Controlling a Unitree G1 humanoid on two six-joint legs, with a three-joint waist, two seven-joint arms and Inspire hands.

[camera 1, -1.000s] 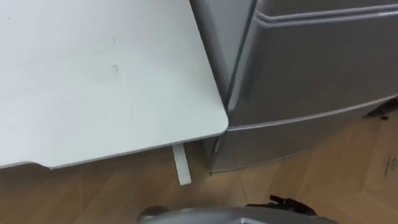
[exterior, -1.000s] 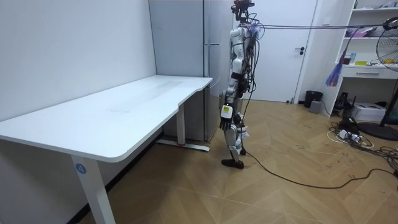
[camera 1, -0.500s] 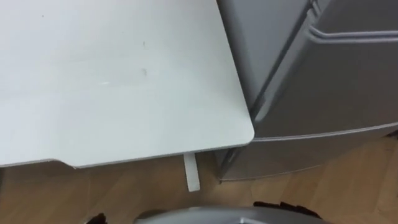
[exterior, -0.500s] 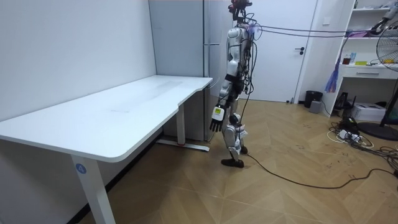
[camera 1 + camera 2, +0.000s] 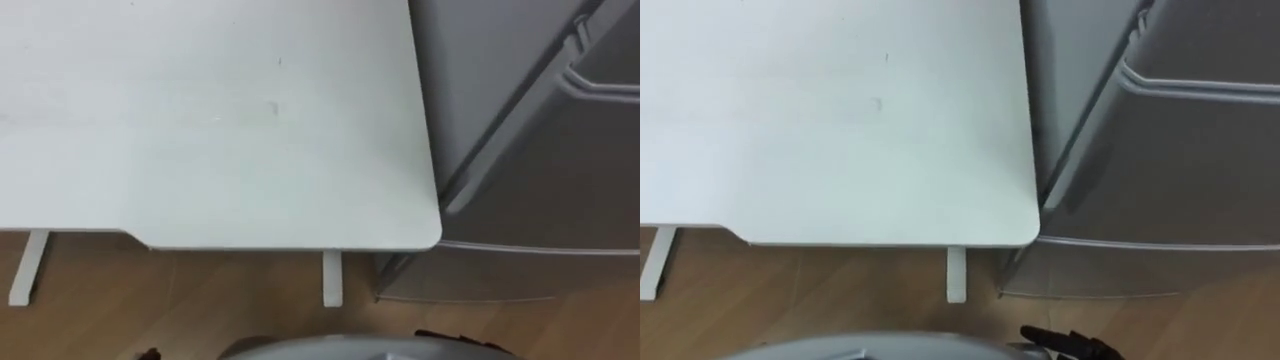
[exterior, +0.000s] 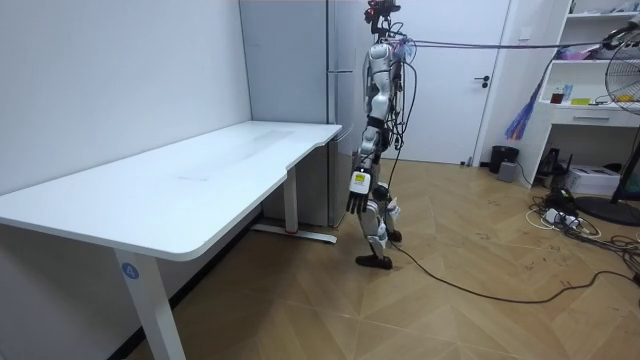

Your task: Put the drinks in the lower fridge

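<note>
The robot stood on the wood floor at the far corner of the counter, just beside the fridge, which rose against the counter's far end in the room view. The fridge's doors were closed in both eye views, the seam between upper and lower door running unbroken. No drinks showed anywhere: the counter top as far as it was seen was bare, and none showed on the floor around the robot. One hand hung low beside the thigh in the room view, with its fingers pointing down and seemingly nothing in them, though it was too small there to say how far they were spread; which hand it was could not be settled from that view. Dark fingertips at the lower edge of the right eye view, on the robot's right, were too little to read. So the scene fitted either drinks already shut away inside the lower fridge or drinks waiting somewhere out of sight.
</note>
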